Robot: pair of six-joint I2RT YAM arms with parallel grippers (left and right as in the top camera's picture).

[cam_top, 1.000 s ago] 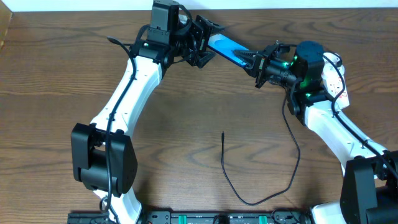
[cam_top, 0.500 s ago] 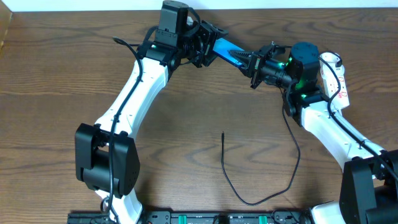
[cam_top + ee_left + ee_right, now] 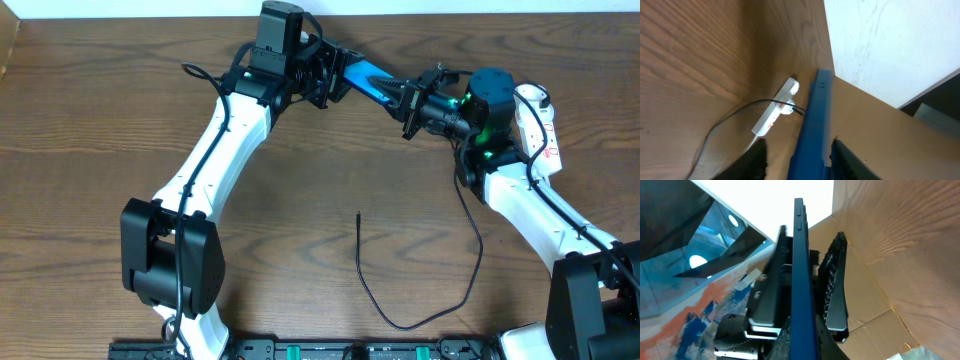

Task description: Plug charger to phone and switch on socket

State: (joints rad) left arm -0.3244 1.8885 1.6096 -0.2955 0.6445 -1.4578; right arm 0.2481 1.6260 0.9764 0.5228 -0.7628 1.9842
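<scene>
While tight in the right gripper (image 3: 402,96), the phone (image 3: 366,76) (charger (image 3: 361,255) apart)

This is looking like a robotics lab or test station. A white-and-black left arm (image 3: 215,150) and its twin, the right arm (image 3: 535,200), are standing fixed at the near edge of a wood-grain table (image 3: 80,230). A black rail (image 3: 330,351) with green connectors is running along that edge, and a plain white wall (image 3: 890,40) is rising just behind the table's far side.
</scene>
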